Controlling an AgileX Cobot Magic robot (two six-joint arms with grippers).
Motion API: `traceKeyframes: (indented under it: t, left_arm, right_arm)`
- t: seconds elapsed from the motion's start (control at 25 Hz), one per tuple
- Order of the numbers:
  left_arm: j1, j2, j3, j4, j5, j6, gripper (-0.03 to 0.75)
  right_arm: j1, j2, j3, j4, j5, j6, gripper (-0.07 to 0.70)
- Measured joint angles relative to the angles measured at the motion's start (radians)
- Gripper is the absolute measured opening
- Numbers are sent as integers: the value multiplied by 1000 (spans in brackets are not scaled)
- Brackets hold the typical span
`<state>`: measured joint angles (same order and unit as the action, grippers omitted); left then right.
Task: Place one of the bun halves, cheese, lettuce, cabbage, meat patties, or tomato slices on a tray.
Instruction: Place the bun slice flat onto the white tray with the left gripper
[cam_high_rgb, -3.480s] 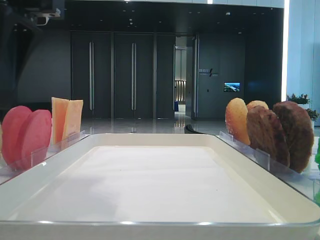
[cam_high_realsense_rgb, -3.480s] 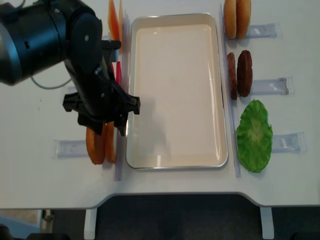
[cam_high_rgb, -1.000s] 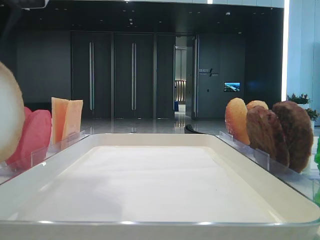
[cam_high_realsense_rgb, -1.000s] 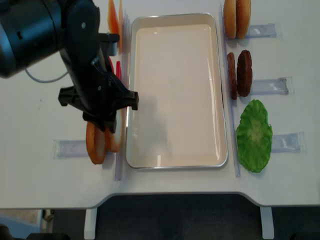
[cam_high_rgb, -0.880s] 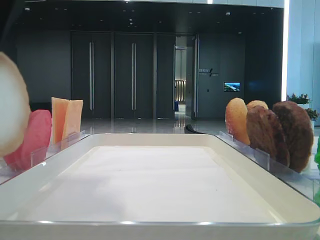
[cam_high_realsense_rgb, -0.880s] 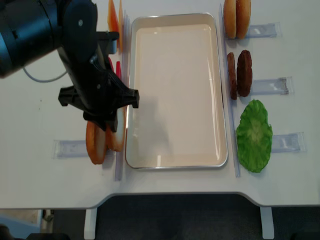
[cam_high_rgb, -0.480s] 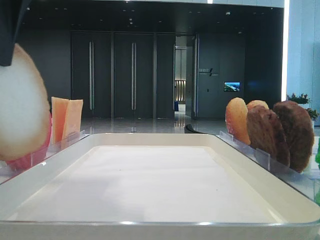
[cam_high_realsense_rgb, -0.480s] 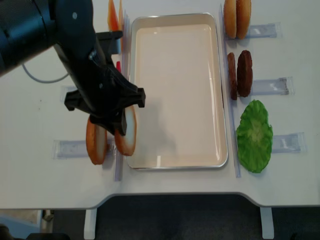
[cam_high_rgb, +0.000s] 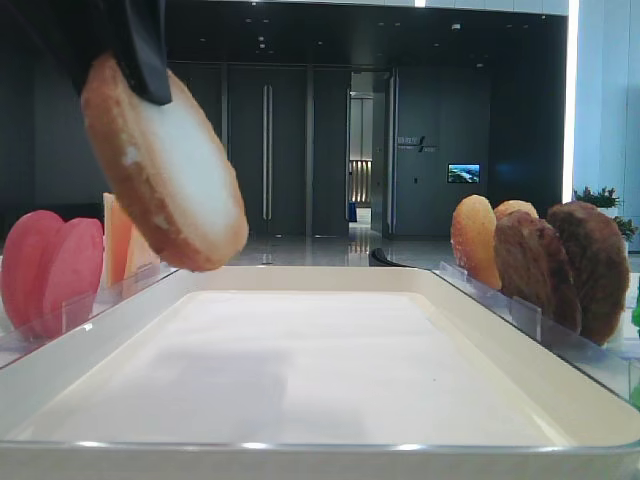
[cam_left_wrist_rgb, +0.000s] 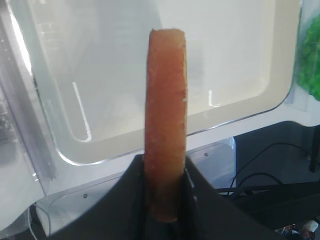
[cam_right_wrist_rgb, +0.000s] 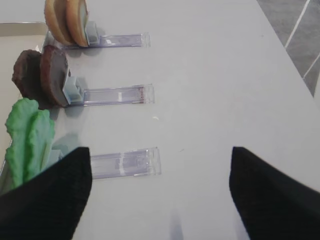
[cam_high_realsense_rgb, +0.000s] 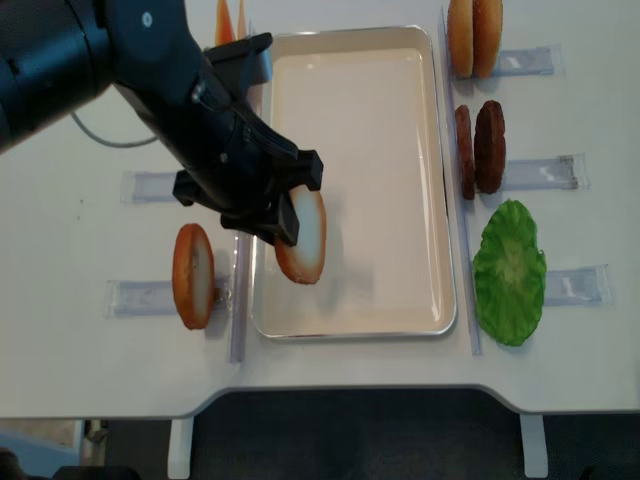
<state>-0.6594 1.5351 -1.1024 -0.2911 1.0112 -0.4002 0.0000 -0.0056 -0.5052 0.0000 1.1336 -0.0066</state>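
Observation:
My left gripper (cam_high_realsense_rgb: 283, 226) is shut on a bun half (cam_high_realsense_rgb: 303, 242) and holds it tilted above the near left part of the white tray (cam_high_realsense_rgb: 372, 140). In the left wrist view the bun half (cam_left_wrist_rgb: 166, 120) stands edge-on between the fingers, over the tray's corner (cam_left_wrist_rgb: 235, 65). The high exterior view shows its pale face (cam_high_rgb: 185, 165) hanging above the tray floor (cam_high_rgb: 320, 370). My right gripper (cam_right_wrist_rgb: 160, 197) is open over bare table beside the lettuce (cam_right_wrist_rgb: 27, 135).
Another bun half (cam_high_realsense_rgb: 193, 276) stands in its holder left of the tray. Cheese (cam_high_realsense_rgb: 229, 22) and tomato slices (cam_high_rgb: 50, 268) are on the left. Bun halves (cam_high_realsense_rgb: 474, 38), meat patties (cam_high_realsense_rgb: 481, 147) and lettuce (cam_high_realsense_rgb: 510, 271) line the right, in clear holders (cam_high_realsense_rgb: 540, 172).
My left gripper has lifted the bun half out of its holder and carried it right, over the tray's left rim, tilting it. One bun half is left in that holder.

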Motion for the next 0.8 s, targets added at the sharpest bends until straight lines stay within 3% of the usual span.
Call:
traceKeyframes:
  t: [0.8]
  left_arm:
    - [1, 0, 7, -203, -129, 257, 121]
  right_arm:
    - [0, 0, 0, 0, 0, 0, 547]
